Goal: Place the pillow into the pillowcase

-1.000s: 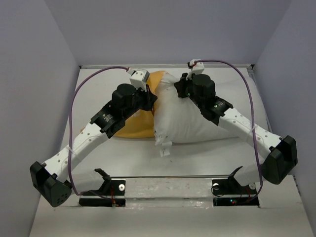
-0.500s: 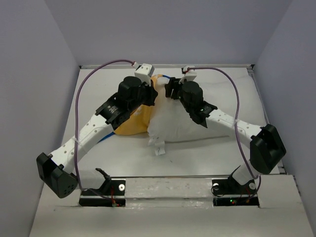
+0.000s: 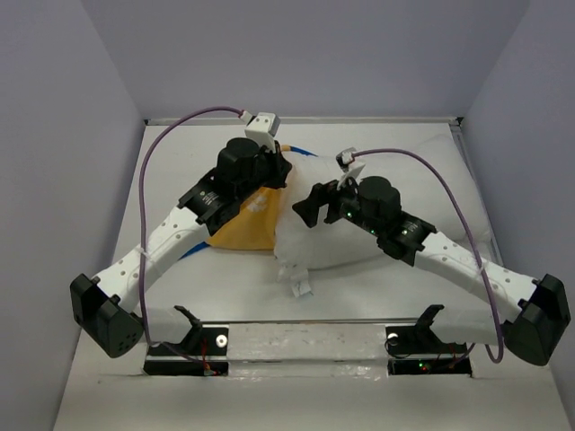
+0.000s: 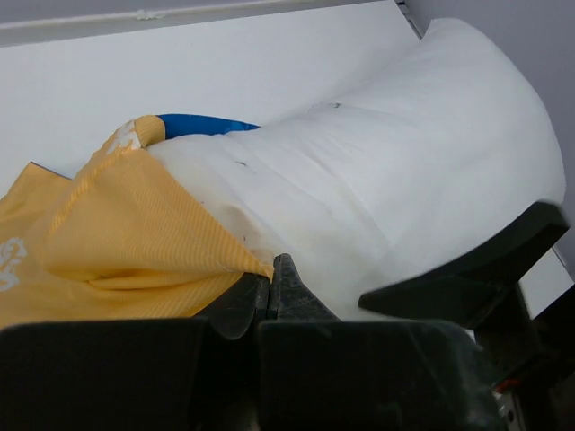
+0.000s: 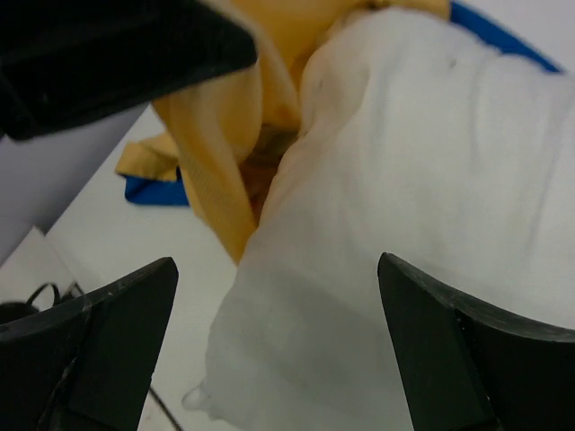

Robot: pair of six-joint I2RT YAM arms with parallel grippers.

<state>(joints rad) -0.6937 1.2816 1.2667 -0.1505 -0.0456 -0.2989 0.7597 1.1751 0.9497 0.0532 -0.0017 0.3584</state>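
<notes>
table [image 3: 225,287]: white flat top, pale grey walls [image 3: 81,135] around it.
pillow [image 3: 314,242]: plump plain white fabric cushion, mid-table; its 9 o'clock end meets the sleeve's mouth, most of it outside.
pillowcase [image 3: 243,229]: yellow-orange cloth sleeve with a blue underside, at the pillow's 9 o'clock.
cables [image 3: 180,130]: purple, arching over both arms.
left gripper [image 4: 269,280]: pinched tight on the pillowcase's yellow hem.
right gripper [image 5: 277,262]: spread wide over the pillow, holding nothing.
tag [image 3: 299,285]: small, white, at the pillow's 6 o'clock corner.
lettering [image 4: 5,265]: white on yellow, cut off, unreadable.
</notes>
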